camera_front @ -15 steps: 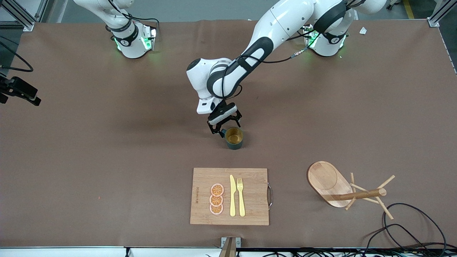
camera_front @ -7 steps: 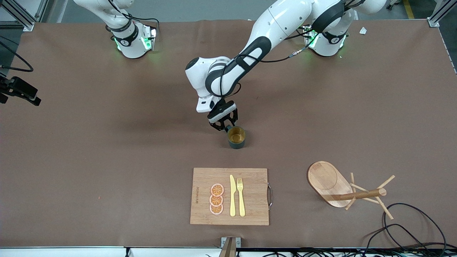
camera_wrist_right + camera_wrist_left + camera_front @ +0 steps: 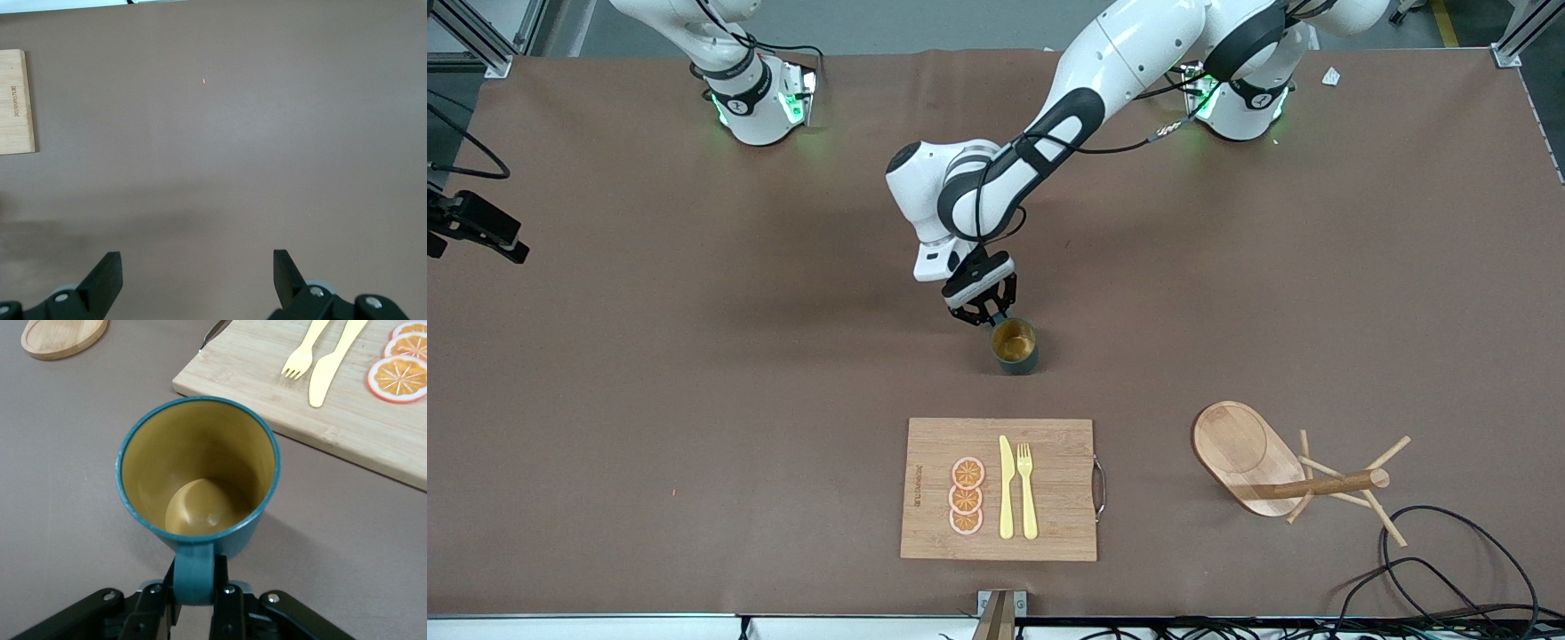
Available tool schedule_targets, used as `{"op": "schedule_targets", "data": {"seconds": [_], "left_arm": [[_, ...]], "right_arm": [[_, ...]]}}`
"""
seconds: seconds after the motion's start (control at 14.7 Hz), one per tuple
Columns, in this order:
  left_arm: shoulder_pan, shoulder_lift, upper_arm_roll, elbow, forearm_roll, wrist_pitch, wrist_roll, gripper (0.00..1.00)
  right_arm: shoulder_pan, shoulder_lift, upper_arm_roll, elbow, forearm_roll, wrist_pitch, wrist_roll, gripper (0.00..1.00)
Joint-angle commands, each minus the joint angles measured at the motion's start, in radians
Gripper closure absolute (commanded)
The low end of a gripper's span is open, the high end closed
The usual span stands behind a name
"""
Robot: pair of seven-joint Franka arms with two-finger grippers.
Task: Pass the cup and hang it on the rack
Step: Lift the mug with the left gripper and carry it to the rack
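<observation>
Centre of the front view: the cup (image 3: 1015, 345) stands upright on the brown table (image 3: 694, 356), above the cutting board (image 3: 999, 489) in the frame. The left gripper (image 3: 987, 316) is clenched on the cup's handle (image 3: 195, 573), fingers (image 3: 155, 613) pinching it from both sides. Lower right of the frame: the rack (image 3: 1285, 467) stands upright, well apart from the cup. The right gripper (image 3: 197, 273) waits with fingers spread over bare table, grasping nothing.
</observation>
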Motion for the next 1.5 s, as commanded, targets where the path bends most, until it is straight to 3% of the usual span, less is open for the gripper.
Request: {"op": "schedule_targets", "data": {"seconds": [0.0, 0.2, 0.75, 1.09, 1.43], "left_arm": [[0.035, -0.086, 0.003, 0.000, -0.104, -0.023, 0.110, 0.98], [0.136, -0.173, -0.006, 0.003, -0.242, -0.017, 0.239, 0.98], [0.475, -0.357, -0.008, 0.006, -0.776, 0.055, 0.656, 0.98], [0.667, -0.393, -0.008, 0.006, -1.101, 0.063, 0.756, 0.96], [0.812, -0.397, -0.005, 0.005, -1.339, 0.062, 0.752, 0.96]], "right_arm": [[-0.028, -0.022, 0.019, -0.016, 0.017, -0.004, -0.015, 0.00], [-0.028, -0.022, 0.019, -0.016, 0.017, -0.002, -0.015, 0.00], [-0.025, -0.023, 0.023, -0.013, 0.017, -0.002, -0.015, 0.00], [-0.025, -0.023, 0.023, -0.013, 0.017, -0.001, -0.015, 0.00], [-0.025, -0.025, 0.025, -0.013, 0.017, -0.001, -0.015, 0.00]]}}
